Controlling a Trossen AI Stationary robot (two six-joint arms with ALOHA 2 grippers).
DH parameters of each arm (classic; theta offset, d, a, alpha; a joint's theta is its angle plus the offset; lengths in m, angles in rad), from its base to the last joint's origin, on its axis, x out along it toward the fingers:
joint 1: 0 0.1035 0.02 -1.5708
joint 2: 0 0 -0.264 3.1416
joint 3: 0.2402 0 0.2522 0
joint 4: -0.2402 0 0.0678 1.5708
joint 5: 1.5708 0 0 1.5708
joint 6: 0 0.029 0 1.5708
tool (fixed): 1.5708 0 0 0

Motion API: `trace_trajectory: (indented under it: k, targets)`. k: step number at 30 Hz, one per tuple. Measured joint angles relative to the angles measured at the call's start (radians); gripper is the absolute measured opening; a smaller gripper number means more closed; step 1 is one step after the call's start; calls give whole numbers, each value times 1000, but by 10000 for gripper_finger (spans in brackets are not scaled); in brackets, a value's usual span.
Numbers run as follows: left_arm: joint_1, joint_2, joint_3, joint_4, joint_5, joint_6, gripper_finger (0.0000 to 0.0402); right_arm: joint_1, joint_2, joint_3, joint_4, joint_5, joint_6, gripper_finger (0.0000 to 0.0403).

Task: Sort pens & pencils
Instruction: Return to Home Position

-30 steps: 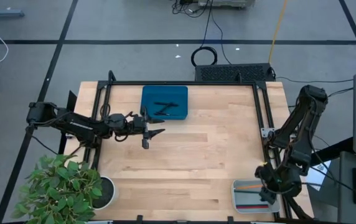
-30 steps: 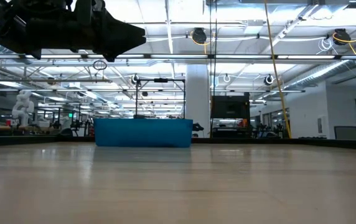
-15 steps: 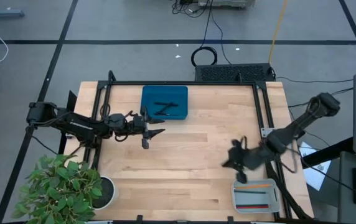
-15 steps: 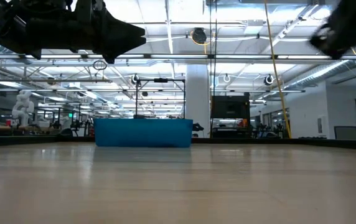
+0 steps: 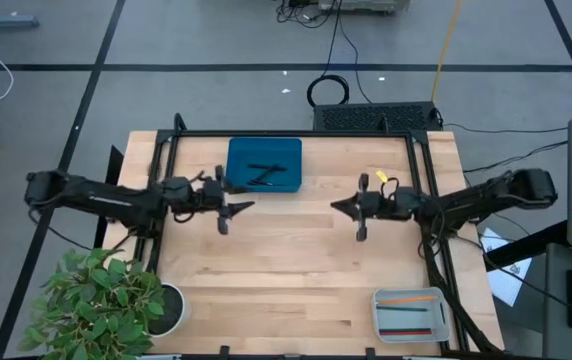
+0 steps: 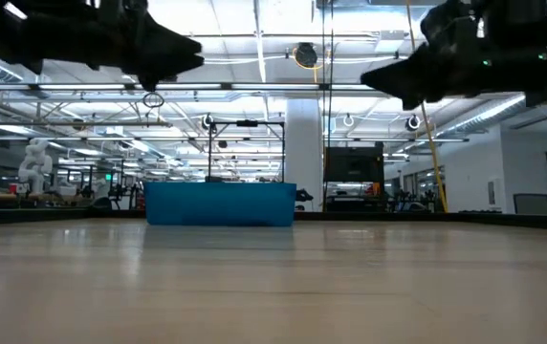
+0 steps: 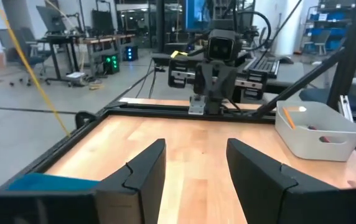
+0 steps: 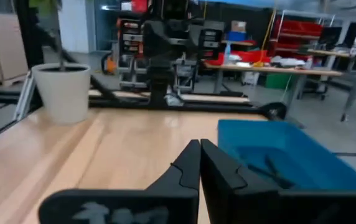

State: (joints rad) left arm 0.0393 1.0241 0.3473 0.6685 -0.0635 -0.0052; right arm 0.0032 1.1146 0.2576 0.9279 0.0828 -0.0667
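I work in a wide hall with a grey floor crossed by dark lines and strip lights overhead, and in it stands my pale wooden table [image 5: 296, 270]. At its back edge sits the blue tray [image 5: 238, 150] with the pens [image 5: 262, 175] inside; the gray bin [image 5: 377, 315] at the front right corner holds the pencils [image 5: 409, 315], and a potted plant [image 5: 96, 300] stands front left. My left gripper [image 5: 246, 207] hangs over the wood just beside the tray, jaws released, and my right gripper [image 5: 338, 207] faces it, jaws clenched on nothing.
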Motion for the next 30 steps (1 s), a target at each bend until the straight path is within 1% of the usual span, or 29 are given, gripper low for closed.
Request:
trace_trajectory:
  k: [3,6,8,11,14,15,16,20,22,30]
  targets:
    - [18,-139,0,-142,1,1,175,-33,0,48,-32,-11,-10,0]
    - [29,-280,0,-285,0,11,173,-51,-1,108,-117,-12,-27,0]
    - [31,-369,0,-387,-8,14,159,-64,-1,138,-152,-10,-27,0]
    - [31,-490,0,-553,-16,10,111,-76,-1,153,-158,-8,-35,0]
    - [31,-587,0,-685,-16,3,43,-81,-3,153,-167,-10,-36,0]
    - [30,-610,0,-706,-16,2,22,-81,-3,153,-170,-10,-38,0]
    - [28,-631,-4,-711,-16,2,12,-81,-3,154,-175,-10,-41,0]
    - [23,-680,-49,-654,-16,5,6,-81,-3,154,-210,-20,-50,0]
    - [23,-688,-71,-656,-16,3,4,-81,-3,154,-217,-35,-50,0]
    - [24,-690,-76,-657,-16,6,4,-81,-14,154,-223,-35,-50,0]
